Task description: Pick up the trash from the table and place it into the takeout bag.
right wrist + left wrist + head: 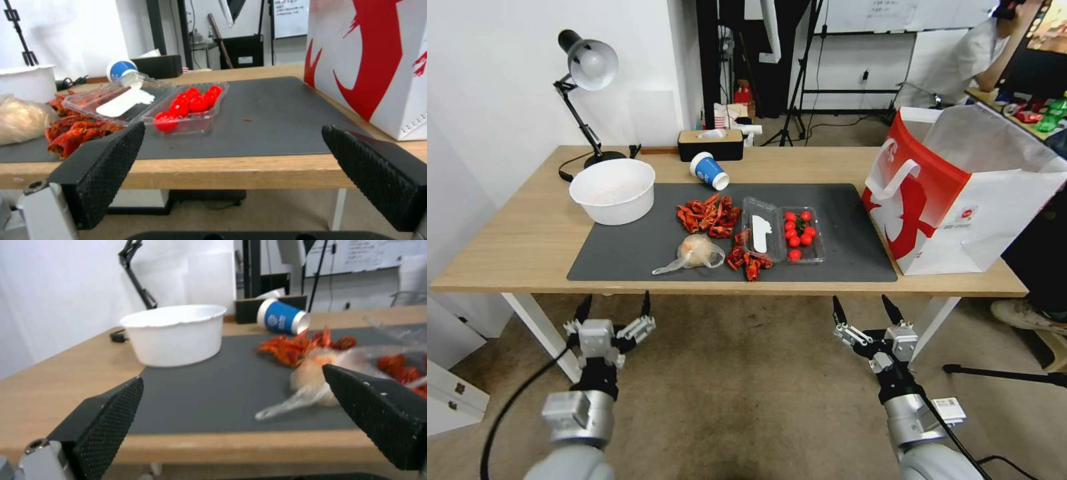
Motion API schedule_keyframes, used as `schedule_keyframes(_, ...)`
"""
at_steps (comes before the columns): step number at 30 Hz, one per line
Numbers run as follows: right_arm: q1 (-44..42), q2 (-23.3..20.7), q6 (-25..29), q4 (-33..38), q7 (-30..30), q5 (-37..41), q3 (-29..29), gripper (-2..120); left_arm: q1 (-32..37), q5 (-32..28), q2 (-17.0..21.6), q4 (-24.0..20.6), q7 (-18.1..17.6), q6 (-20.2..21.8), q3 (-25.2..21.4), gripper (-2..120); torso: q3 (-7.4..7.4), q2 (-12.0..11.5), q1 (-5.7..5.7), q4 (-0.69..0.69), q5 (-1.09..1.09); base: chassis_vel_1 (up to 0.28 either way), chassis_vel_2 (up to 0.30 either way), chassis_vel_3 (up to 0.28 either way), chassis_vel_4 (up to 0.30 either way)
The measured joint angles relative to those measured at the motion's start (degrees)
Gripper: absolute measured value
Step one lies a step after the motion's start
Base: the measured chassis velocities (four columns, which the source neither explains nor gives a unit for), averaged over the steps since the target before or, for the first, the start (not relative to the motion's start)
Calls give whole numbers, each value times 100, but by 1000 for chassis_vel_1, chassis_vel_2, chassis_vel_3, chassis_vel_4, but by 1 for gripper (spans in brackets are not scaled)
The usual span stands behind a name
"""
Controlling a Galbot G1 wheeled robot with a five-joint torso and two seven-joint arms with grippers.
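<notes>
On the table (507, 247), a blue paper cup (710, 171) (282, 316) lies on its side at the back edge of the dark mat (627, 257). A small clear plastic bag (695, 253) (311, 381) rests near the mat's front, beside red crayfish shells (708, 215). The red-and-white takeout bag (960, 193) (369, 60) stands open at the table's right end. My left gripper (616, 303) (231, 376) and right gripper (861, 305) (233, 128) hang open and empty, in front of the table's front edge.
A large white bowl (612, 190) stands at the mat's left. An open clear box of tomatoes (784, 233) (191, 103) lies mid-mat, with more shells (750, 261) in front of it. A desk lamp (584, 73) and tissue box (710, 143) sit at the back.
</notes>
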Motion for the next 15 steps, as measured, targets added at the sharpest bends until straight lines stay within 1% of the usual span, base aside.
schedule_keyframes(2,15,-9,-45,3,13,0,-4,100,-153,-292,258,-41,0,162,10,100,0,0,0,0,1,0,0,0,0)
schedule_keyframes(3,35,-24,-76,19,29,0,-6,100,-316,-574,521,-52,1,309,33,100,0,0,0,0,0,0,0,0,0)
schedule_keyframes(4,35,-24,-76,19,29,0,-6,100,-316,-574,521,-52,1,309,33,100,0,0,0,0,0,0,0,0,0)
schedule_keyframes(5,59,-43,-102,29,45,0,-12,100,-453,-835,766,-52,2,431,51,100,0,0,0,-1,-1,0,0,0,0)
schedule_keyframes(6,59,-43,-102,29,45,0,-12,100,-453,-835,766,-52,2,431,51,100,0,0,0,-1,-1,0,0,0,0)
schedule_keyframes(8,94,-69,-144,49,64,0,-28,100,-703,-1303,1232,-51,-1,648,129,100,0,0,0,0,1,0,0,0,0)
schedule_keyframes(9,99,-78,-168,61,70,0,-34,100,-866,-1725,1508,-37,-40,780,203,100,0,0,0,0,0,0,0,0,0)
schedule_keyframes(10,99,-78,-168,61,70,0,-34,100,-866,-1725,1508,-37,-40,780,203,100,0,0,0,0,0,0,0,0,0)
schedule_keyframes(12,98,-79,-185,66,73,-9,-51,100,-1110,-2321,1828,11,-117,1001,307,100,0,0,0,0,1,0,0,0,0)
schedule_keyframes(13,95,-73,-195,71,75,-28,-62,100,-1341,-2681,2064,98,-154,1142,387,100,1,0,0,0,0,0,0,0,0)
schedule_keyframes(14,95,-73,-195,71,75,-28,-62,100,-1341,-2681,2064,98,-154,1142,387,100,1,0,0,0,0,0,0,0,0)
schedule_keyframes(15,97,-69,-203,74,78,-43,-80,100,-1508,-2843,2225,186,-160,1198,435,100,0,0,0,-1,0,0,0,0,0)
